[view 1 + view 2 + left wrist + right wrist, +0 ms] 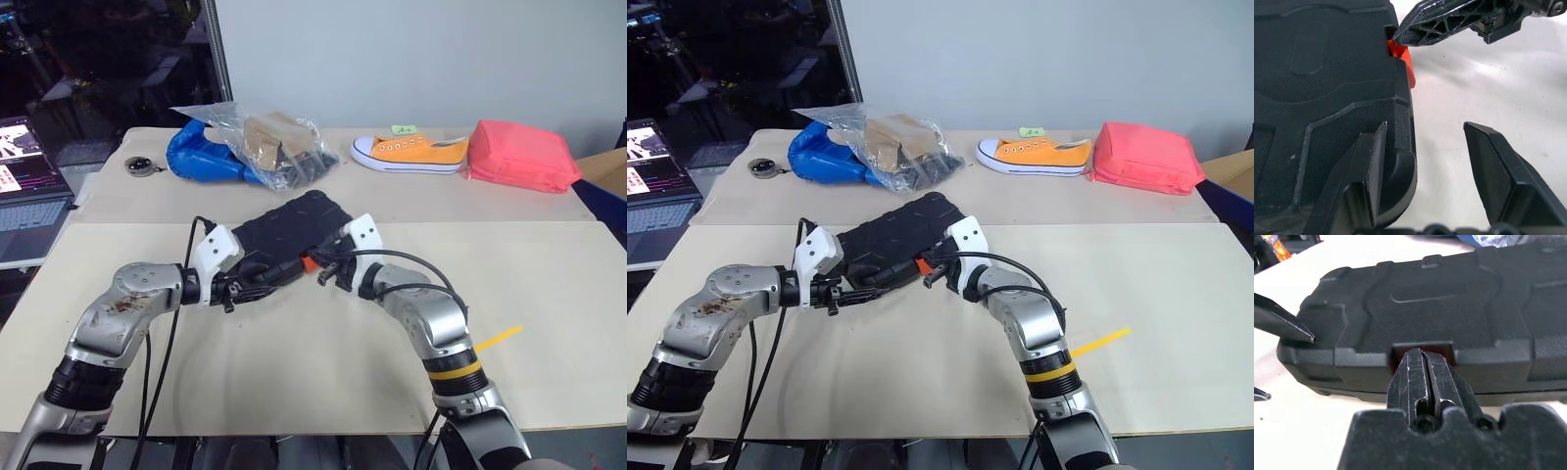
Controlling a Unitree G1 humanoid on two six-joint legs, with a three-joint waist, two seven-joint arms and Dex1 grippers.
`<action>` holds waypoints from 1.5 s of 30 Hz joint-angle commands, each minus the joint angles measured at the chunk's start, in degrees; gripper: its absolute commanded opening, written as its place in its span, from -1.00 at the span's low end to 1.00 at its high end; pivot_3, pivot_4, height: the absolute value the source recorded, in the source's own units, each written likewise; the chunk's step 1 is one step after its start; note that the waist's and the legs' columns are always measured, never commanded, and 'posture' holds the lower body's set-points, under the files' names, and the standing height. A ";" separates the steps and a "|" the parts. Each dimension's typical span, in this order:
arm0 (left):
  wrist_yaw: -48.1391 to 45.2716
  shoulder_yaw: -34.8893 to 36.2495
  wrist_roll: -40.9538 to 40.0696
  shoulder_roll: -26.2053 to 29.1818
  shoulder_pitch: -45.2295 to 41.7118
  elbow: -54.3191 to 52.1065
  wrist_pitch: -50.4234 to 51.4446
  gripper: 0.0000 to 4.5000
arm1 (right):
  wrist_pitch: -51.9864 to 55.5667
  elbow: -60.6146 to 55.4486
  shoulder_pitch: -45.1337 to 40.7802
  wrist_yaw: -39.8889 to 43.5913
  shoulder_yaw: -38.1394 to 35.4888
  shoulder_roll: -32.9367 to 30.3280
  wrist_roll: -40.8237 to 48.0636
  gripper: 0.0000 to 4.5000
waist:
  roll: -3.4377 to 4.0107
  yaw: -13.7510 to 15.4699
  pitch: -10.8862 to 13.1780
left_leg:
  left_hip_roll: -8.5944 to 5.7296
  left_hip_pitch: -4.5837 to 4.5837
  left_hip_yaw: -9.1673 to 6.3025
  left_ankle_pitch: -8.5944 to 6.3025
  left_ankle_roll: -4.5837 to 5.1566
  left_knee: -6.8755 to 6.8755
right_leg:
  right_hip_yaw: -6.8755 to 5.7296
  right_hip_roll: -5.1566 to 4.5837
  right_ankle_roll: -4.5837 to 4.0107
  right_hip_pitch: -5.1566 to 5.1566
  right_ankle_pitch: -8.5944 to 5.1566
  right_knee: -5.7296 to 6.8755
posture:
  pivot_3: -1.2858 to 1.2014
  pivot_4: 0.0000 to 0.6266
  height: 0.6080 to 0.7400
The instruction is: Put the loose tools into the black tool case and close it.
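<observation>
The black tool case [294, 227] lies closed on the table, textured shell up, with its small orange latch [1403, 58] on the near edge. My right gripper [1422, 355] is shut, and its joined tips press against the latch. My left gripper [1425, 126] is open at the case's near corner. One of its fingers [1369, 161] rests on the lid and the other [1498, 166] stands beside the edge over bare table. In the head views the left gripper [257, 282] and the right gripper [315, 264] meet at the case's front edge. The loose tools are out of view.
At the back lie a blue boxing glove partly under a clear plastic bag [245, 147], an orange shoe [411, 152] and a pink pouch [519, 157]. A small round object [140, 164] sits at the back left. A laptop [24, 196] stands off the table's left. A yellow strip [498, 338] marks the right.
</observation>
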 commanded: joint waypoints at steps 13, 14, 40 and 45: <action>1.20 -0.81 0.87 -0.19 2.43 1.81 1.95 0.19 | -1.90 9.58 -0.33 2.01 9.31 -3.71 -8.82 -0.98 | -0.11 -0.13 -0.28 | 0.01 0.93 0.03 -0.01 -0.01 -0.06 | 0.02 -0.03 0.32 0.87 -0.22 -0.06 | 0.03 -0.52 1.00; 1.30 -0.75 0.86 -0.26 2.49 1.87 1.95 0.19 | -2.54 10.40 -0.40 2.05 9.68 -3.62 -9.34 -0.98 | -0.12 -0.13 -0.32 | 0.02 0.97 0.03 -0.01 -0.01 -0.06 | 0.03 -0.03 0.32 0.89 -0.22 -0.06 | 0.03 -0.52 1.00; -2.34 34.87 -21.17 1.53 36.69 -21.83 0.88 1.00 | -16.74 -26.31 39.49 32.69 -33.86 -36.96 19.92 0.98 | -0.18 1.07 0.05 | 0.01 0.13 -0.25 -0.38 -0.11 -0.05 | 0.00 -0.42 0.42 0.45 -0.36 -0.64 | 0.03 -0.52 1.00; -3.86 37.24 -21.97 2.17 40.95 -21.69 0.55 1.00 | -19.87 -23.82 43.30 34.87 -38.51 -37.78 18.59 0.98 | -0.23 1.60 0.10 | 0.12 0.63 -0.07 -0.37 -0.11 -0.07 | -0.01 -0.51 0.06 0.89 -0.63 -0.83 | 0.03 -0.52 1.00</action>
